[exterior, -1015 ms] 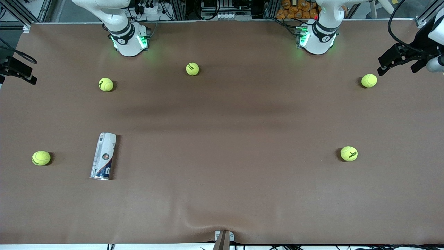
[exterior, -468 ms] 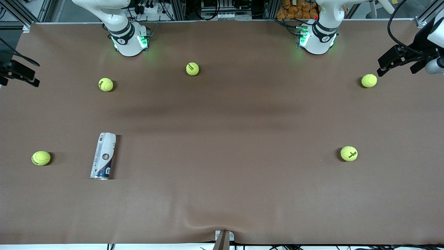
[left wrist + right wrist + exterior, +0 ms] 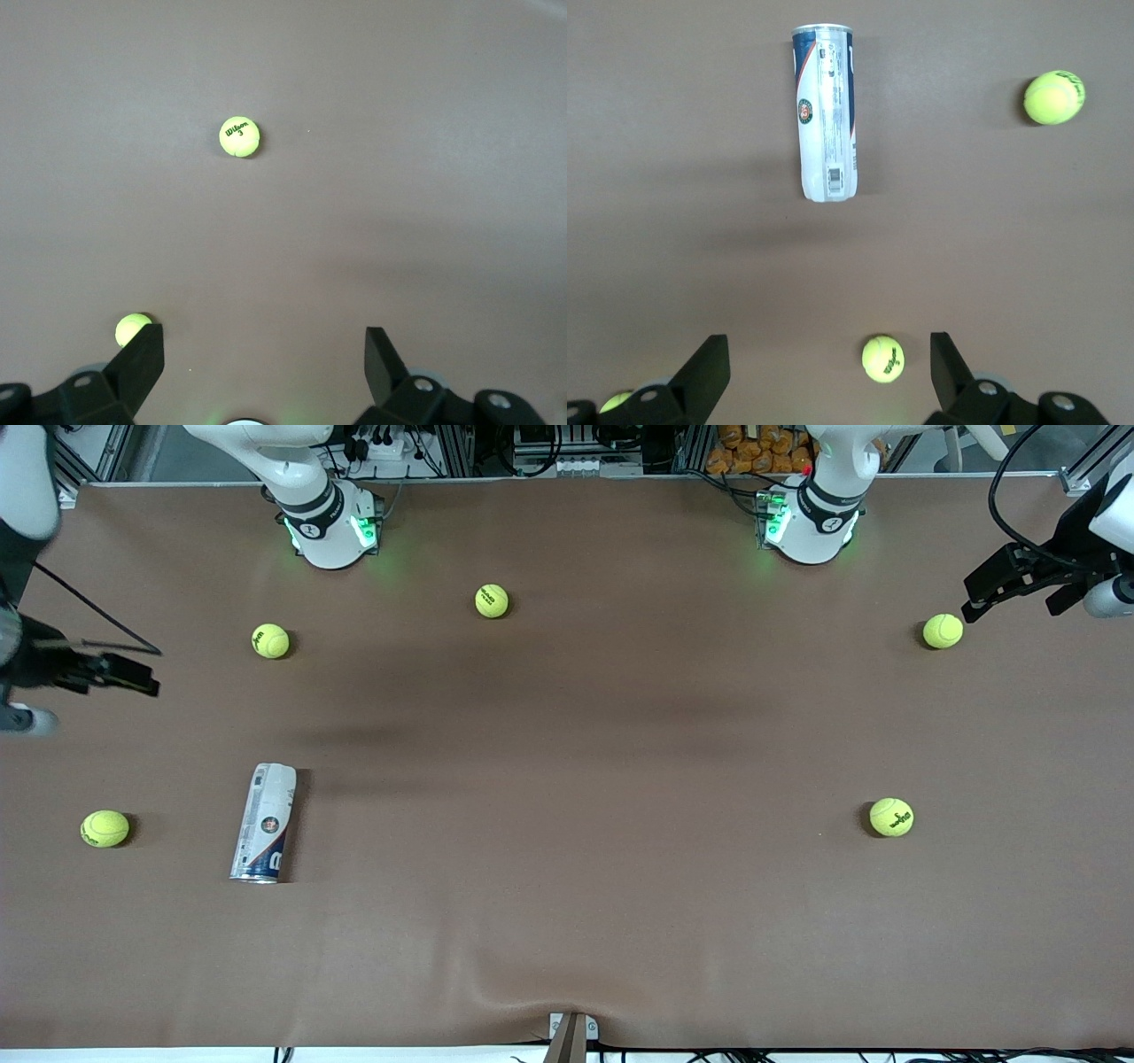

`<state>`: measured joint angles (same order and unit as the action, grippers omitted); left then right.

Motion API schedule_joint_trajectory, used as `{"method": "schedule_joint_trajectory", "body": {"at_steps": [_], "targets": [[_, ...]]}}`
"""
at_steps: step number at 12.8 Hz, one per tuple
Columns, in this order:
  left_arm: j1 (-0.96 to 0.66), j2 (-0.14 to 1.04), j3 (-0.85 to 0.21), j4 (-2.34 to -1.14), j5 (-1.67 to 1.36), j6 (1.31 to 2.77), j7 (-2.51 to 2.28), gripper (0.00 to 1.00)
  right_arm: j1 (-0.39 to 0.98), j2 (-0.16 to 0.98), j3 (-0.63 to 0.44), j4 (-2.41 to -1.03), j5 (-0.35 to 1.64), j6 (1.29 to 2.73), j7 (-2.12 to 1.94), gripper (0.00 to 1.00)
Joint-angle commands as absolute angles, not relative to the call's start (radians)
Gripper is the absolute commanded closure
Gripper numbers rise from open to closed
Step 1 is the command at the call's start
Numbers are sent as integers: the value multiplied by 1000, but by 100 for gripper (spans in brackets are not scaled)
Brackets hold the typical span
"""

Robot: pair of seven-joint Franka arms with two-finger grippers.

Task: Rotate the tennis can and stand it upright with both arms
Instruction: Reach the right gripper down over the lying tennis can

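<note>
Tennis can (image 3: 265,823) lies on its side on the table (image 3: 567,779) toward the right arm's end, silver rim nearest the front camera, well apart from both sets of fingers. Right gripper (image 3: 830,372) hovers with fingers (image 3: 709,367) spread wide and empty, a tennis ball (image 3: 883,359) on the table far below them. Left gripper (image 3: 264,363) hangs wide open over its own end, holding nothing.

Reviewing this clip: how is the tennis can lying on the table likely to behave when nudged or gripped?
The tennis can lies on its side, a smooth cylinder, so a sideways nudge would probably roll it. It looks empty and clear-walled, so likely light and somewhat squeezable. Slim and tall, it may tip easily once upright.
</note>
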<state>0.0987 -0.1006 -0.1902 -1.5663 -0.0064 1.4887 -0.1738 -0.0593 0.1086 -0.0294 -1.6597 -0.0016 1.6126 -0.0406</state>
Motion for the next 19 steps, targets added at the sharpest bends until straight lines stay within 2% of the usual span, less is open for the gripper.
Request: {"method": "schedule_joint_trajectory", "body": {"at_steps": [1, 6, 10, 16, 19], "targets": [[103, -92, -193, -1543, 3, 1473, -147, 0, -60, 243, -15, -1648, 2, 1717, -29, 0], [101, -92, -193, -1543, 3, 1473, -147, 0, -74, 448, -15, -1644, 31, 1925, -117, 0], [103, -91, -195, -1543, 2, 1473, -149, 0, -49, 593, -15, -1612, 83, 2032, -123, 0], [101, -81, -195, -1545, 2, 1473, -149, 0, -58, 699, -15, -1611, 81, 2167, -187, 0], [100, -80, -195, -1545, -2, 1473, -149, 0, -52, 730, -15, -1611, 72, 2177, -189, 0]]}}
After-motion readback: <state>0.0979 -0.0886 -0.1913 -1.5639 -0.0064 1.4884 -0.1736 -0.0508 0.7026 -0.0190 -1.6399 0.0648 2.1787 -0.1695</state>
